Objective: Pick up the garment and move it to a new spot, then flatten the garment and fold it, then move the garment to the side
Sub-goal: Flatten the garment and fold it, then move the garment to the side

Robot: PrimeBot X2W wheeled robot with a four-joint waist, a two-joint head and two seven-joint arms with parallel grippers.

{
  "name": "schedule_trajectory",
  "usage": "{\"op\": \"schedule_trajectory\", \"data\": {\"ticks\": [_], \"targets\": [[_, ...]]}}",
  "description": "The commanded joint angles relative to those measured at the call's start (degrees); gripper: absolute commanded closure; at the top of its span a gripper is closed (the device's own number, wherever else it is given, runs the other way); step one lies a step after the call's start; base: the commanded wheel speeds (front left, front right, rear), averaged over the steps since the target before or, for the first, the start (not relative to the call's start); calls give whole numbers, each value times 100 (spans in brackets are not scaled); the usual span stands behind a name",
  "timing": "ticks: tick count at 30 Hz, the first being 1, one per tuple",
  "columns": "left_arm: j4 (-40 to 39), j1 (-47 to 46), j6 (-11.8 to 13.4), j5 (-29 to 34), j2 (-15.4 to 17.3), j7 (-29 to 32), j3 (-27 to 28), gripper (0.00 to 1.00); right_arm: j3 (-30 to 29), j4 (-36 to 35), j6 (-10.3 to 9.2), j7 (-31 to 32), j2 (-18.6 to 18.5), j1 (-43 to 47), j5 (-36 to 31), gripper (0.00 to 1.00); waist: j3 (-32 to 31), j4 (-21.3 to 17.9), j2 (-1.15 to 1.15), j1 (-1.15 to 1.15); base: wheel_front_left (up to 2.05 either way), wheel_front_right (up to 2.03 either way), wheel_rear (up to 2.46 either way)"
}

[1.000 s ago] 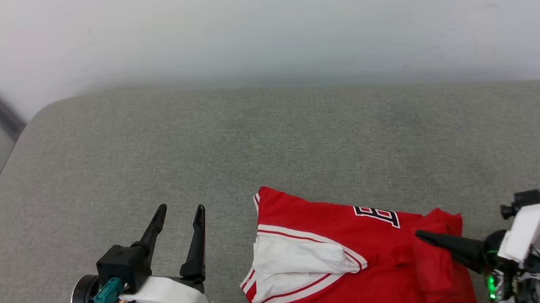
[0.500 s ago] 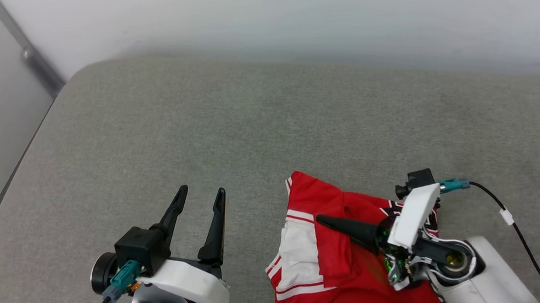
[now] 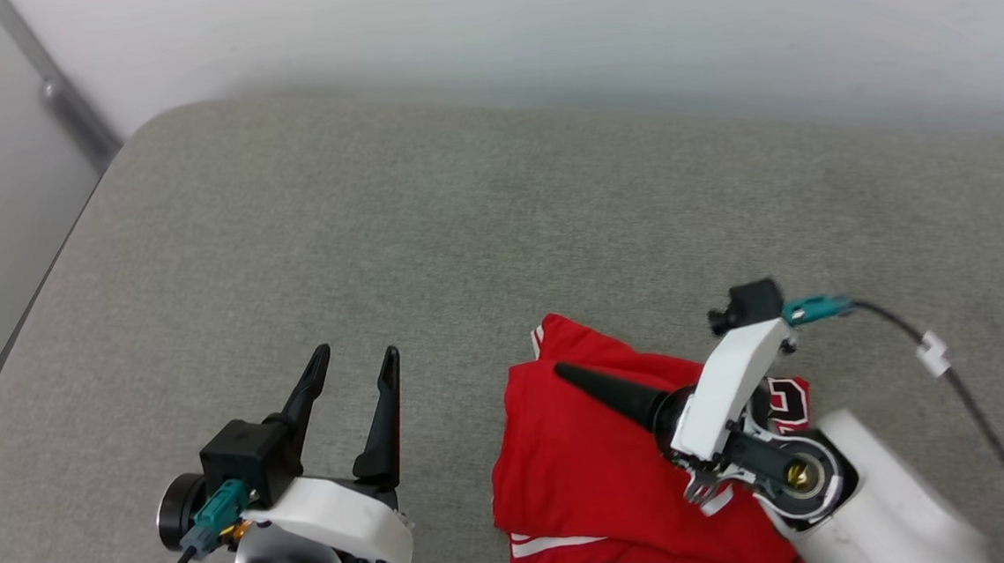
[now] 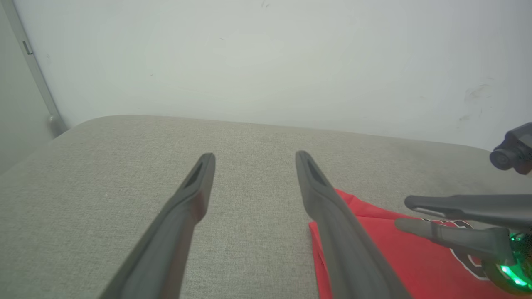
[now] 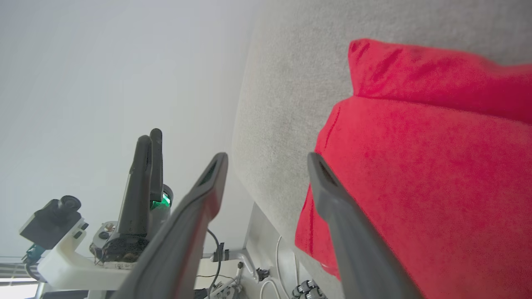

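The garment (image 3: 577, 470) lies folded on the grey cushion (image 3: 463, 231), a red stack with a strip of white trim at its near edge and a bit of black print (image 3: 784, 396) beside my right wrist. My right gripper (image 3: 561, 372) hovers over the fold, pointing left. In the right wrist view its fingers (image 5: 267, 160) stand apart with nothing between them, above the garment (image 5: 436, 174). Left of the garment, my left gripper (image 3: 353, 367) is open and empty. In the left wrist view it (image 4: 254, 158) points at the wall, with the garment (image 4: 374, 249) and right gripper (image 4: 404, 213) at lower right.
The cushion's left edge (image 3: 34, 288) drops off beside a grey rail (image 3: 56, 92). A pale wall (image 3: 537, 23) rises behind the cushion. A cable (image 3: 959, 373) trails from my right wrist. Bare cushion stretches behind and to the left of the garment.
My right gripper swept left with the garment's right side, laying it over the white sleeve, then opened and let go. The head camera also shifted. The left gripper stayed open.
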Motion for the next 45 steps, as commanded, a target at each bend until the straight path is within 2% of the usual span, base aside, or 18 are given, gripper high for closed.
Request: {"op": "schedule_trajectory", "data": {"ticks": [1, 5, 8, 11, 15, 20, 21, 26, 34, 45], "targets": [[10, 90, 30, -26, 24, -34, 12, 0, 126, -171, 0, -233, -209, -126, -280, 0, -76, -104, 0, 0, 0, 0, 0], [9, 183, 100, -37, 65, -28, 55, 0, 555, -398, 0, -1196, -826, -206, -1534, 0, -192, -297, 0, 0, 0, 0, 0], [-7, 266, 171, -75, 109, -32, 119, 0, 587, -265, 0, -1872, -1190, -220, -2542, 0, -289, -493, 0, 0, 0, 0, 0], [-24, 381, 259, -109, 156, -41, 202, 0, 320, -36, -1, -2255, -1479, -92, -3400, 0, -382, -696, 0, 0, 0, 0, 0], [-53, 548, 372, -172, 236, -86, 348, 0, -449, 2, -1, -2693, -1624, 188, -4336, 0, -486, -932, 0, 0, 0, 0, 0], [-105, 723, 524, -179, 327, -144, 499, 0, -1644, -726, 0, -3250, -1396, 790, -5318, 0, -575, -1120, 0, 0, 0, 0, 0], [-130, 793, 566, -171, 351, -149, 523, 0, -2024, -1199, -1, -3305, -1217, 1127, -5633, 0, -614, -1163, 0, 0, 0, 0, 0], [-139, 905, 599, -147, 402, -156, 503, 0, -2562, -2371, -1, -3024, -706, 2054, -6142, 0, -694, -1209, 0, 0, 0, 0, 0], [-46, 1072, 606, -174, 423, -163, 445, 0, -2755, -3587, -1, -2544, -159, 3099, -6481, 0, -834, -1284, 0, 0, 0, 0, 0], [15, 1097, 655, -211, 466, -171, 466, 0, -2730, -4046, -1, -2283, -5, 3332, -6580, 0, -877, -1411, 0, 0, 0, 0, 0]]}}
